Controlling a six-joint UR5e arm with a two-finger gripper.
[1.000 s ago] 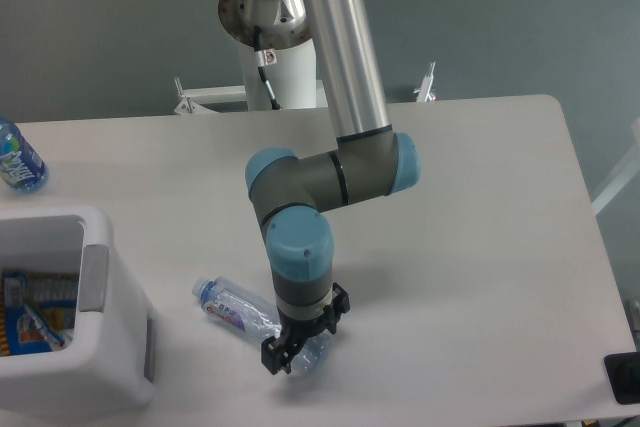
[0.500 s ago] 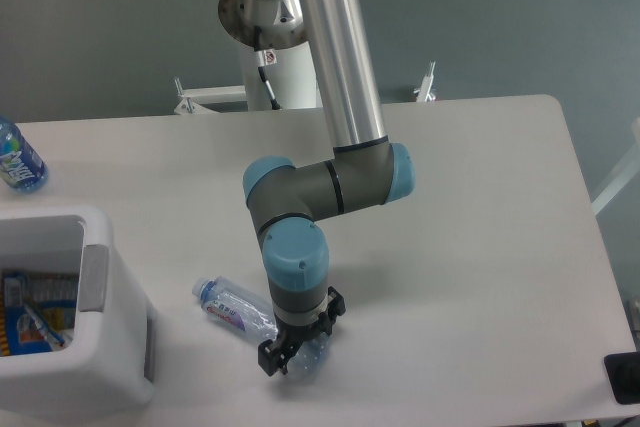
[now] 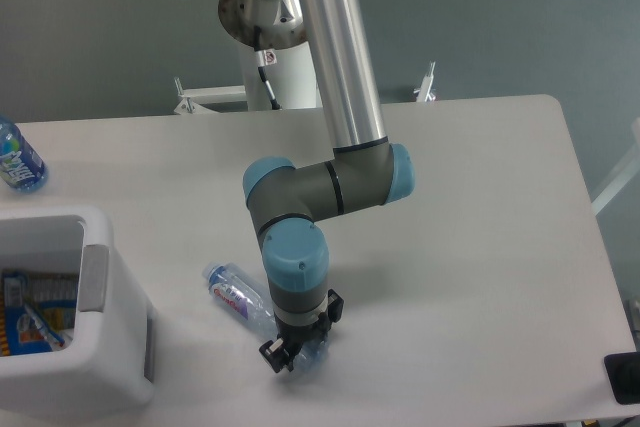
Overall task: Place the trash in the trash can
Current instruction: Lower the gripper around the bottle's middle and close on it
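The crushed clear bottle [image 3: 238,295] with a pale blue cap and red-blue label lies on the white table, cap pointing up-left. Its base end sits between the fingers of my gripper [image 3: 296,349], which points down and looks shut on the bottle at table level. The white trash can [image 3: 118,347], with a grey panel [image 3: 92,279] on its rim, stands at the lower left, about half a bottle's length left of the cap. Colourful items lie inside it. The crumpled plastic wrapper does not show.
A blue-tinted water bottle [image 3: 16,158] lies at the table's far left edge, behind the bin. A black object [image 3: 622,378] sits at the lower right corner. The arm's base column [image 3: 272,72] stands behind the table's far edge.
The arm has shifted slightly lower. The gripper's fingers have drawn in on the bottle's base, and the bottle's cap end has swung up and to the right.
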